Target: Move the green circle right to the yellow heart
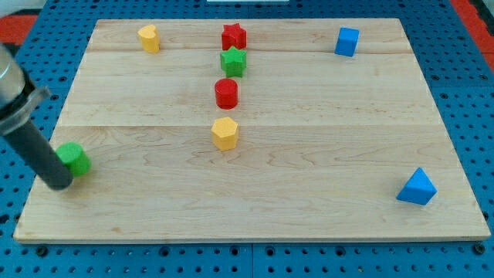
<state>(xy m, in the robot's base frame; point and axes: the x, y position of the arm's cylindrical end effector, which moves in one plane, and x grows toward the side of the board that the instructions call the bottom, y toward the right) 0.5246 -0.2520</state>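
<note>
Camera view: my tip (pixel 59 184) beside green block (pixel 76 157)

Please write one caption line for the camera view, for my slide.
My tip touches the green block at the board's left edge, far from the yellow heart.

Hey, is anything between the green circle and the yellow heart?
Nothing visible. The green circle sits at the view's left edge with my tip against its lower left; the yellow heart is up at the view's top left, and the board between holds no blocks.
</note>
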